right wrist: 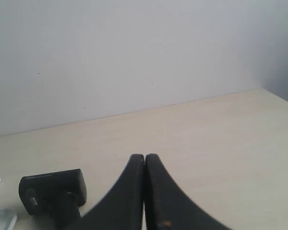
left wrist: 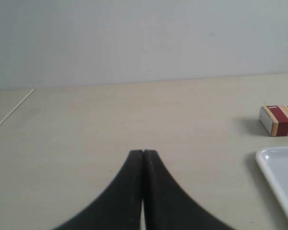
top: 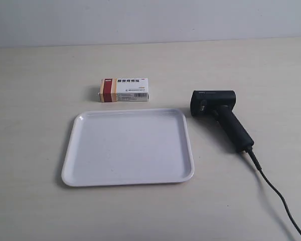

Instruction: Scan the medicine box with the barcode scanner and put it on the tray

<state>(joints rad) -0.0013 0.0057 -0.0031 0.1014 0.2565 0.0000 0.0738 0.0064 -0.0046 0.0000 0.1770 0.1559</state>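
Both grippers, left [left wrist: 143,152] and right [right wrist: 144,156], sit closed and empty, so you're at the start: box [top: 124,90] lies just behind the tray [top: 70,165], scanner [top: 218,115] beside it, and next you must open and reach for them.

Box text [top: 132,82] too small to read. Scanner cable [top: 281,198] probably runs on past the exterior view's edge. Tray [left wrist: 280,172] cropped in left wrist view.
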